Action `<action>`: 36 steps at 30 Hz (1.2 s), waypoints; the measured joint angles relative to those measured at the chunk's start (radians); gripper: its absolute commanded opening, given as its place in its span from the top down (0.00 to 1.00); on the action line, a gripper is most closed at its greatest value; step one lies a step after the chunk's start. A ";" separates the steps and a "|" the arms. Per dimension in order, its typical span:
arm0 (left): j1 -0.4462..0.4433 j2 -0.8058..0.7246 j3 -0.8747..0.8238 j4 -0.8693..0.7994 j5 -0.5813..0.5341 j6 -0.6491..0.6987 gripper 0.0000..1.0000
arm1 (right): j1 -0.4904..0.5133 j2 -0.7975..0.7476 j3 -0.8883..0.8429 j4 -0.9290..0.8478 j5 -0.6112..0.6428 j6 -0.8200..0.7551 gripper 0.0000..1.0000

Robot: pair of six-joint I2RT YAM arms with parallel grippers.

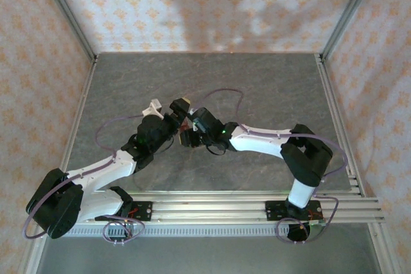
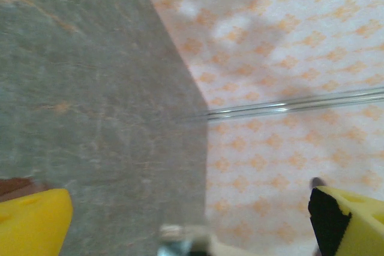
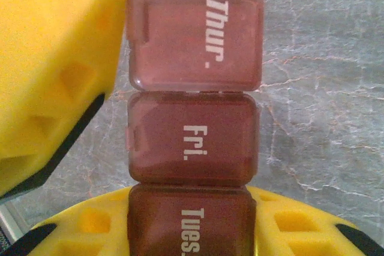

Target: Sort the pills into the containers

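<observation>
Right gripper [image 3: 123, 163]: closed on the containers [image 3: 193, 139], a brownish-red strip of joined square compartments lettered Thur., Fri. and Tues. The Tues. cell sits between the gripper's two yellow fingers [image 3: 282, 229]. The Thur. cell's edge touches a finger of the left gripper [image 3: 60, 58] at the upper left. The exact pinch point is hidden and appears to lie at the Tues. cell. The grey veined table [image 3: 324, 88] lies beyond the strip. Left gripper [image 2: 191, 214]: jaws spread wide, nothing between its yellow pads [image 2: 30, 223]. Table and patterned wall [image 2: 288, 58] lie ahead of it. In the overhead view the left gripper sits just beside the right gripper, and the reddish strip is at the right gripper's tip.
</observation>
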 measured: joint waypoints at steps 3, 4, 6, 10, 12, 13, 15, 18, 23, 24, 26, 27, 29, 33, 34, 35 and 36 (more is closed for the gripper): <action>-0.001 0.000 0.000 0.018 0.000 -0.009 0.00 | 0.003 0.000 0.000 0.000 -0.003 0.000 0.61; -0.001 -0.002 0.000 0.014 -0.004 -0.010 0.00 | 0.003 0.000 0.000 0.001 -0.003 0.000 0.61; -0.001 -0.021 0.000 -0.010 -0.017 -0.010 0.00 | 0.002 0.000 -0.002 0.003 -0.003 0.000 0.61; 0.000 -0.120 0.000 -0.125 -0.087 0.004 0.00 | -0.001 0.000 -0.019 0.002 -0.003 -0.012 0.61; 0.002 -0.177 0.000 -0.193 -0.124 0.021 0.00 | -0.006 0.000 -0.025 -0.002 -0.003 -0.024 0.61; 0.006 -0.202 0.000 -0.227 -0.140 0.031 0.00 | -0.009 0.000 -0.026 -0.005 -0.003 -0.031 0.61; 0.025 -0.239 -0.001 -0.290 -0.159 0.050 0.00 | -0.016 0.002 -0.026 -0.013 -0.002 -0.051 0.61; 0.065 -0.269 -0.009 -0.364 -0.172 0.076 0.00 | -0.024 0.027 -0.013 -0.038 0.005 -0.088 0.61; 0.117 -0.277 -0.032 -0.470 -0.171 0.129 0.00 | -0.025 0.108 0.037 -0.101 0.018 -0.158 0.61; 0.121 -0.278 -0.034 -0.485 -0.171 0.139 0.00 | -0.025 0.121 0.046 -0.112 0.021 -0.171 0.61; 0.127 -0.278 -0.037 -0.515 -0.169 0.162 0.00 | -0.025 0.142 0.062 -0.130 0.024 -0.197 0.61; 0.127 -0.279 -0.038 -0.524 -0.168 0.173 0.00 | -0.025 0.150 0.068 -0.136 0.024 -0.208 0.60; 0.127 -0.283 -0.042 -0.543 -0.166 0.190 0.00 | -0.025 0.164 0.080 -0.149 0.025 -0.227 0.59; 0.127 -0.287 -0.052 -0.557 -0.163 0.209 0.00 | -0.025 0.182 0.092 -0.161 0.025 -0.248 0.58; 0.127 -0.288 -0.056 -0.559 -0.163 0.209 0.00 | -0.025 0.185 0.097 -0.164 0.025 -0.251 0.57; 0.128 -0.288 -0.062 -0.560 -0.163 0.209 0.00 | -0.025 0.189 0.101 -0.164 0.025 -0.254 0.57; 0.130 -0.288 -0.066 -0.560 -0.161 0.210 0.00 | -0.025 0.193 0.106 -0.164 0.025 -0.257 0.56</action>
